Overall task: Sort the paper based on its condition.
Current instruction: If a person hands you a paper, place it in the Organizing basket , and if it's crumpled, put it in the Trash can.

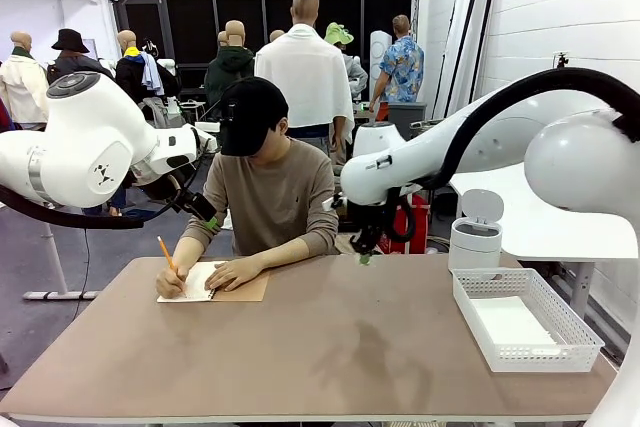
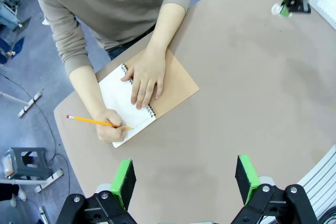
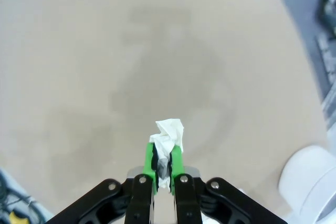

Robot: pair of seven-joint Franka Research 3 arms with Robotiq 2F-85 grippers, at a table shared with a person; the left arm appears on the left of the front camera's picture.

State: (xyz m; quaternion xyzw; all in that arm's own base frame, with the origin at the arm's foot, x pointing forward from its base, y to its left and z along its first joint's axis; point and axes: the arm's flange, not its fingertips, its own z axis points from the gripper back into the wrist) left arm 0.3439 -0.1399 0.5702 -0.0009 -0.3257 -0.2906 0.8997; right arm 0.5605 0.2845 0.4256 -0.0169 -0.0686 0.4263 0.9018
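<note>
A tan table [image 1: 330, 347] stands in a busy workshop, and a person sits at its far side. The right gripper [image 3: 163, 153] hangs above the bare middle of the table, its green pads pinched tight on a crumpled paper [image 3: 170, 129] that sticks out below the fingertips. The left gripper [image 2: 185, 174] hovers over the far left part of the table with its jaws wide apart and nothing between them.

We judge that the step in hand is carrying the wad to where spoiled paper goes. That is probably the small white lidded bin [image 1: 475, 237] beyond the white mesh basket [image 1: 480, 327], since a flat sheet [image 1: 512, 325] already lies in the basket. To do it well, we would hold the pinch firm, with much of the wad caught between the pads. We would travel high enough to pass over the bin's rim, and let go only once centred over the opening.

The person writes in a spiral notebook [image 2: 168, 85] with a pencil [image 2: 89, 120], one hand [image 2: 147, 80] flat on the page. They are well apart from the right arm's likely path. The basket wall just beside the bin is the nearest thing in the way.
</note>
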